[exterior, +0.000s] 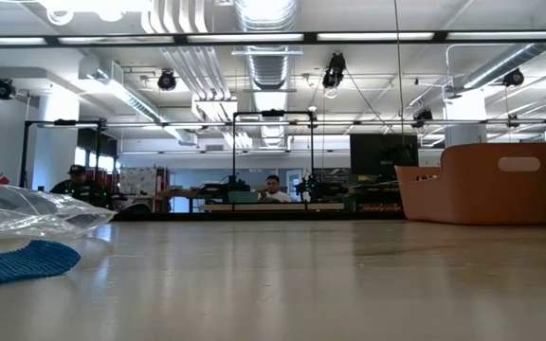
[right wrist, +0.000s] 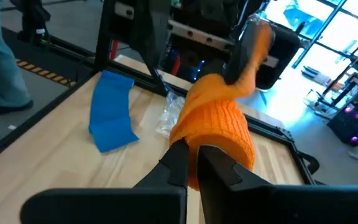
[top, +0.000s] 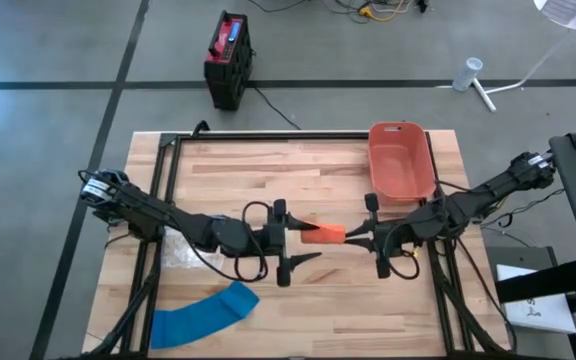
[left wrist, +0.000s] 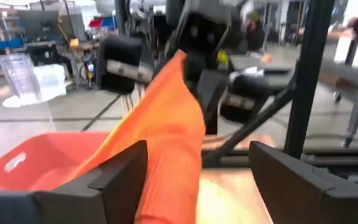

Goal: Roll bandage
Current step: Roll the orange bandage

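While right gripper (right wrist: 191,165) pinches orange bandage (right wrist: 219,127), left gripper (left wrist: 197,171) spreads; low view misses both.

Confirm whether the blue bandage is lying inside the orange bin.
No, the blue bandage lies flat on the table near its front left corner, far from the orange bin.

My desk (top: 298,290) is a pale butcher-block top of wooden strips, framed by dark rails. A blue bandage (top: 200,315), flat and slightly curved, lies on it near the front corner on my left side. Just behind that, toward my left arm, a crumpled clear plastic wrapper (top: 181,250) rests on the wood. On the far right part of the desk sits an orange-red bin (top: 401,162), open at the top, close to the back edge.
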`<state>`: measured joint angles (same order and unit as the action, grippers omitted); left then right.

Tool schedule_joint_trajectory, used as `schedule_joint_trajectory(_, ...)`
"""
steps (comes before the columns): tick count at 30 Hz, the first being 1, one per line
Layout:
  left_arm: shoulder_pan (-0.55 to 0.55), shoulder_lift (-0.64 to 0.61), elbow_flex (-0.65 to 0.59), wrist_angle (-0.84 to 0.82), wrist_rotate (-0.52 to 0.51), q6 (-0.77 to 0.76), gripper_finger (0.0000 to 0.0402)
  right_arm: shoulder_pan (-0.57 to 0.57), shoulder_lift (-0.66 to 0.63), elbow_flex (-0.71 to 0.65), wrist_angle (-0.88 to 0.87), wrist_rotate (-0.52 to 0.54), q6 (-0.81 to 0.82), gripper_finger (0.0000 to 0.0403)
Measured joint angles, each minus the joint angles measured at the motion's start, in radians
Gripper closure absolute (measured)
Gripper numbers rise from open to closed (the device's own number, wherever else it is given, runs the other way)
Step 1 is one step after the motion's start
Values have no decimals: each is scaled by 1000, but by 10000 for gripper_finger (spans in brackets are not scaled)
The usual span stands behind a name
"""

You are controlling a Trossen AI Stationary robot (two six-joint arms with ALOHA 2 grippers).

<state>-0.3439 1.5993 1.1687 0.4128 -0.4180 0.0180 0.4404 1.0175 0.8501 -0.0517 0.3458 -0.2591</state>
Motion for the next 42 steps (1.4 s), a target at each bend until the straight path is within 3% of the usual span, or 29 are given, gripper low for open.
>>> schedule_joint_trajectory(5, 0, 0, 0, -69, -69, 6, 149, 0, -10, 0, 18, -36, -2, 394)
schedule_joint_trajectory(17, -13, 1, 0, -72, -73, 74, 209, 0, -22, 0, 5, -42, -3, 394)
schedule_joint_trajectory(21, -14, 1, 0, -71, -71, 66, 261, 0, -21, 0, 0, -43, -3, 394)
schedule_joint_trajectory(26, -23, 1, 0, -61, -74, 54, 363, 0, -22, 0, -1, -43, -17, 391)
schedule_joint_trajectory(29, -27, 2, 0, -56, -86, 52, 363, 7, -32, 0, -18, -40, -21, 368)
schedule_joint_trajectory(38, -31, 3, 0, -7, -155, 49, 356, 27, -130, 0, -130, -36, 73, 239)
schedule_joint_trajectory(42, -29, 2, 0, 41, -158, 64, 355, 32, -134, 0, -164, -40, 66, 209)
